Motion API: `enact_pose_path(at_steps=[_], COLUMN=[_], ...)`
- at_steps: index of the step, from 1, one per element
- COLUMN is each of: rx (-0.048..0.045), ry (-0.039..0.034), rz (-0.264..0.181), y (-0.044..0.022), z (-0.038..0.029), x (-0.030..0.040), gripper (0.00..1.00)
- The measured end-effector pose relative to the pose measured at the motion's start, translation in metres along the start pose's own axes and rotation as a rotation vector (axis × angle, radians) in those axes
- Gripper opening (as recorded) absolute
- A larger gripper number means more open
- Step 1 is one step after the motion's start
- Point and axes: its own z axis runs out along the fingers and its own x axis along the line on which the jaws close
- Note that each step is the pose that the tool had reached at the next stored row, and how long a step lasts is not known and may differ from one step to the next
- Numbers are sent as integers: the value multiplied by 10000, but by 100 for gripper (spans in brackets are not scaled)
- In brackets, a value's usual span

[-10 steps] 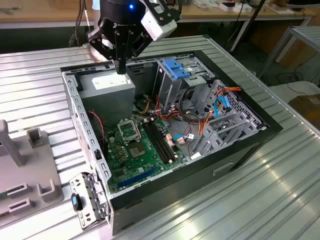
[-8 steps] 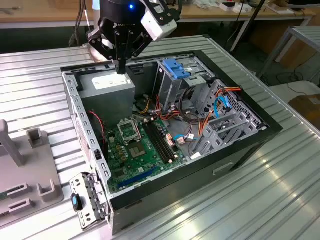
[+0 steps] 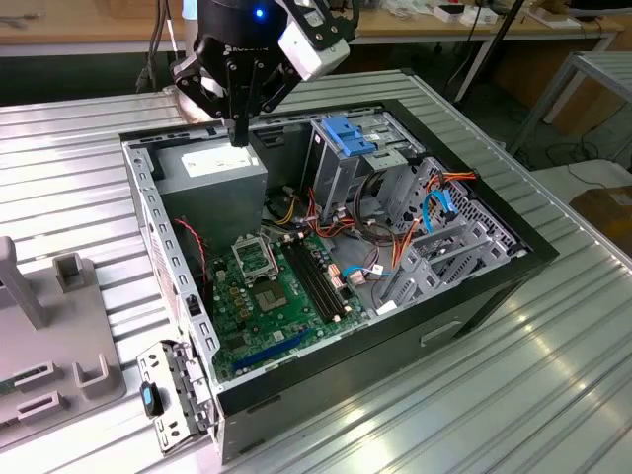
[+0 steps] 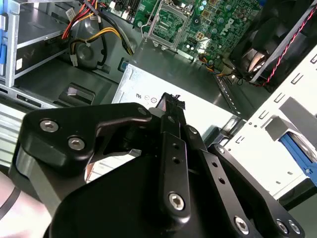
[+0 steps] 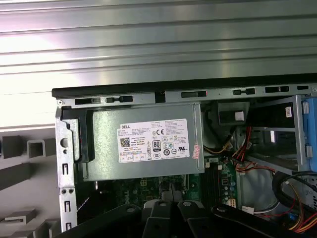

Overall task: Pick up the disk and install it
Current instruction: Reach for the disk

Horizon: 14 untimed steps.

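Hovers above the power supply (image 3: 212, 170), around 11 o'clock within the case (image 3: 395, 346) in the exterior view, with jaws closed on nothing. Sees the disk (image 4: 298, 151) in the second wrist view, outside the case, beside a grey block (image 4: 283, 123).

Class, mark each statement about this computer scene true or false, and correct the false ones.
1. The gripper hangs above the grey box with the white sticker. True.
2. The computer case is closed. False: it lies open, with the green motherboard showing.
3. A blue latch sits atop the metal cage. True.
4. The case rests on a wooden tabletop. False: it rests on a ribbed metal surface.
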Motion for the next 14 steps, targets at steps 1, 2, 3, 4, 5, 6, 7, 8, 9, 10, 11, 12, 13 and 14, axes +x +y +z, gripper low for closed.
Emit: enact_pose_path(at_steps=[1, 2, 3, 4, 5, 6, 7, 8, 9, 10, 11, 12, 13, 14], rx=[0, 0, 0, 0, -1, 0, 1, -1, 0, 0, 0, 0, 0, 1], ry=[0, 0, 0, 0, 0, 0, 0, 0, 0, -1, -1, -1, 0, 0], rz=[0, 0, 0, 1, 1, 0, 0, 0, -1, 0, 0, 0, 1, 1], y=[0, 0, 0, 0, -1, -2, -4, -6, -7, -7, -8, -9, -10, -11], z=[0, 0, 0, 0, 0, -1, -2, -2, -2, -2, -3, -3, -3, -4], x=[0, 0, 0, 5, 19, 33, 53, 76, 87, 96, 112, 124, 134, 145], gripper=[11, 11, 11, 11, 11, 11, 11, 11, 11, 11, 11, 11, 11, 11])
